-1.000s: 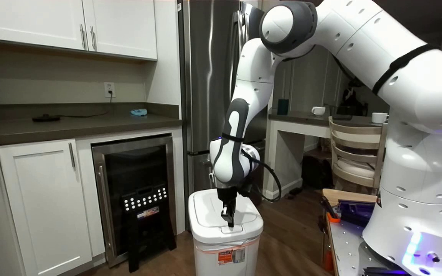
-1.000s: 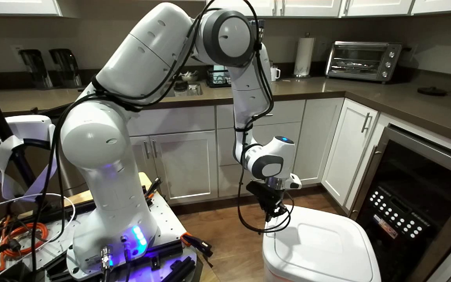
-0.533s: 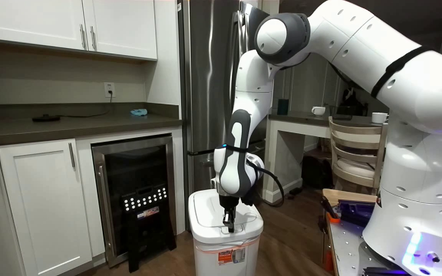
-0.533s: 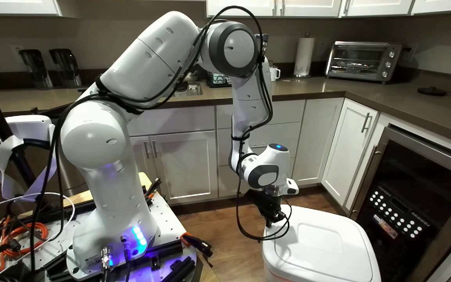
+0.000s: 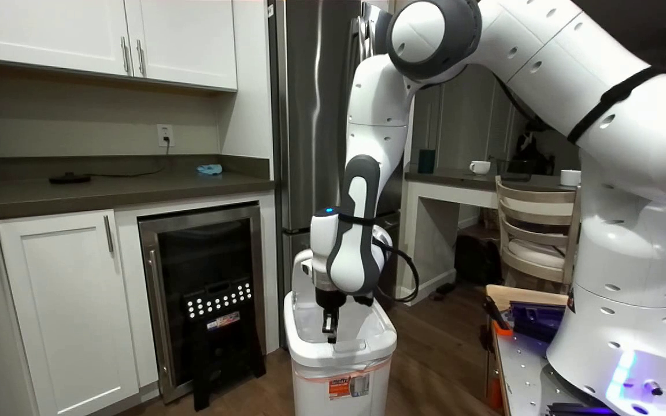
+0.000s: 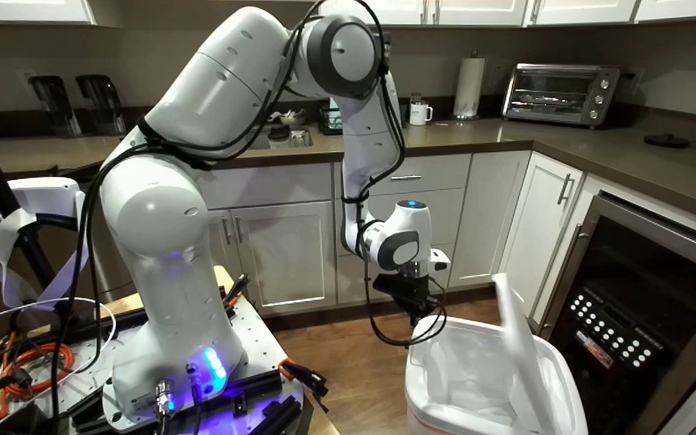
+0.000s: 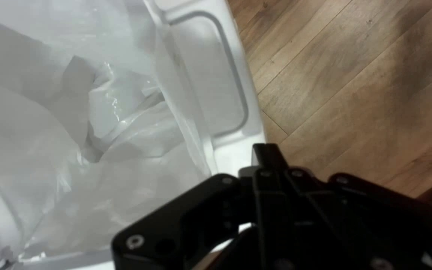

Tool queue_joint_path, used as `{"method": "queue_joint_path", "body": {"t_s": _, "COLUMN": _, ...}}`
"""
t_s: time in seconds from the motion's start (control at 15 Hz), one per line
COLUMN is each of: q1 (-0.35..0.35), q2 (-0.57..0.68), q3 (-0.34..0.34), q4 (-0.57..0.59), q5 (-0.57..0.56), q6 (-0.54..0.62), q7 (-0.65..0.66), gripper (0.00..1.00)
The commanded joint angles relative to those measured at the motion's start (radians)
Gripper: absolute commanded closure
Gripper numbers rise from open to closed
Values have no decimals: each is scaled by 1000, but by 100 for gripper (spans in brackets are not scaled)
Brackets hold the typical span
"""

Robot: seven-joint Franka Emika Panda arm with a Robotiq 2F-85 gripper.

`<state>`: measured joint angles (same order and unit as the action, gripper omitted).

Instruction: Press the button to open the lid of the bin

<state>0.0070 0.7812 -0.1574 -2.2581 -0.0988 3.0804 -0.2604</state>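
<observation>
OK, lid [image 6: 520, 353] is up: steep, close to upright, outline a bit blurred, standing on the side of the bin [image 5: 310, 396] away from the gripper [image 5: 331, 336]. Bin itself is upright on the wood floor [image 7: 351, 93], lower than the worktop [image 5: 107, 188], just past the worktop's fridge-side end and in front of the fridge [image 5: 314, 133]. Button [image 5: 349, 346] sits about midway along the near rim [image 5: 313, 353].

Fingers [image 7: 270, 155]: 2, clenched, tips together, pointing down at that same rim just beside the button. Touching the rim or hovering over it, can't tell. In the wrist view they overlap the rim's outer edge, floor on 1 side, crumpled white bag [image 7: 137, 123] lining the bin on the other. Orange label [image 5: 339, 387] on the bin wall under the rim.

Arm [image 5: 379, 98] extends from a perforated metal table [image 5: 524, 370]; floor lies between that table and the cabinets [image 6: 287, 260] under the worktop's front edge.

Surroundings: glass-door cooler [image 5: 206, 237] under the worktop's front edge, black stool [image 5: 220, 300] with white dots in front of it. Blue cloth [image 5: 209, 169] near the back edge, toward the fridge-side corner. Black disc [image 5: 69, 178] farther along, also nearer the back edge. Toaster oven [image 6: 553, 96] in the back corner where 2 runs of worktop meet, paper roll [image 6: 469, 87] near it by the back edge, white mug [image 6: 420, 113] next along.
</observation>
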Motion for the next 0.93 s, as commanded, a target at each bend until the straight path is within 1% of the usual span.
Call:
{"method": "queue_joint_path", "body": {"t_s": 0.0, "q1": 215, "q2": -214, "q3": -139, "q4": -112, "q5": -57, "q6": -167, "q7": 111, "gripper": 100}}
{"method": "queue_joint_path", "body": {"t_s": 0.07, "q1": 276, "q2": -264, "q3": -183, "q4": -116, "q5": -81, "q6": -260, "q7": 154, "gripper": 100}}
{"method": "queue_joint_path", "body": {"t_s": 0.13, "q1": 315, "q2": -311, "q3": -208, "q4": -122, "q5": -116, "q6": -349, "q7": 195, "gripper": 100}}
{"method": "queue_joint_path", "body": {"t_s": 0.2, "q1": 379, "q2": -354, "q3": -247, "q4": -136, "q5": -82, "q6": -436, "q7": 182, "gripper": 100}}
{"method": "queue_joint_path", "body": {"t_s": 0.33, "q1": 430, "q2": -441, "q3": -270, "q4": -139, "q5": -72, "q6": -621, "q7": 182, "gripper": 100}}
{"method": "queue_joint_path", "body": {"t_s": 0.47, "q1": 450, "q2": -523, "q3": -265, "q4": -113, "q5": -50, "q6": -811, "q7": 159, "gripper": 99}}
{"method": "queue_joint_path", "body": {"t_s": 0.53, "q1": 442, "q2": -570, "q3": -251, "q4": -95, "q5": -32, "q6": -900, "q7": 136, "gripper": 99}}
{"method": "queue_joint_path", "body": {"t_s": 0.6, "q1": 295, "q2": -618, "q3": -103, "q4": -83, "q5": -75, "q6": -963, "q7": 173, "gripper": 99}}
{"method": "queue_joint_path", "body": {"t_s": 0.67, "q1": 268, "q2": -651, "q3": -72, "q4": -78, "q5": -41, "q6": -1007, "q7": 145, "gripper": 99}}
{"method": "queue_joint_path", "body": {"t_s": 0.73, "q1": 227, "q2": -685, "q3": -28, "q4": -78, "q5": -6, "q6": -1032, "q7": 118, "gripper": 98}}
{"method": "queue_joint_path", "body": {"t_s": 0.87, "q1": 160, "q2": -765, "q3": 37, "q4": -103, "q5": 63, "q6": -1030, "q7": 82, "gripper": 98}}
